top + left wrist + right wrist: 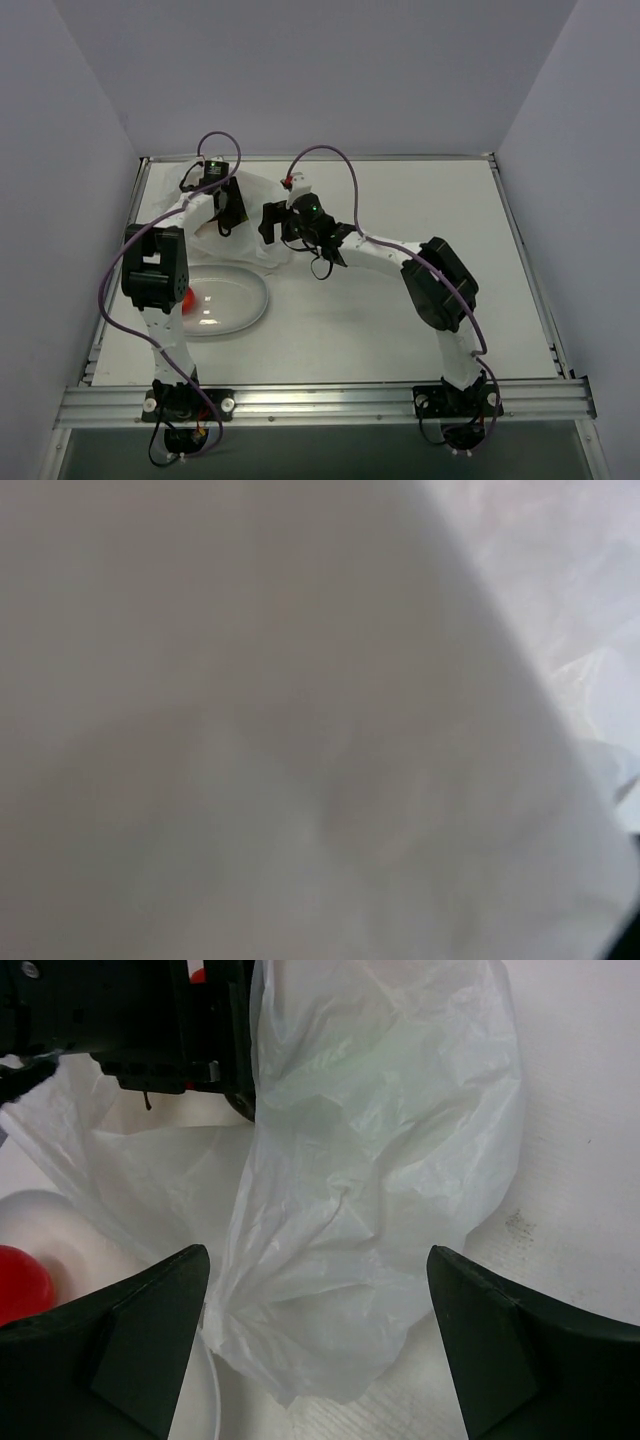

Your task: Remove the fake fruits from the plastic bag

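The plastic bag lies crumpled at the back left of the table. It fills the middle of the right wrist view. My right gripper is open, with one finger on each side of the bag's near bunched end, well above the table; it also shows in the top view. My left gripper is down at the bag's middle, its fingers hidden by plastic. The left wrist view shows only blurred white bag. A red apple lies on the plate. The other fruits are hidden.
The white oval plate sits in front of the bag at the near left, and its rim shows in the right wrist view with the apple. The left arm's black head is close beyond the bag. White walls enclose the table.
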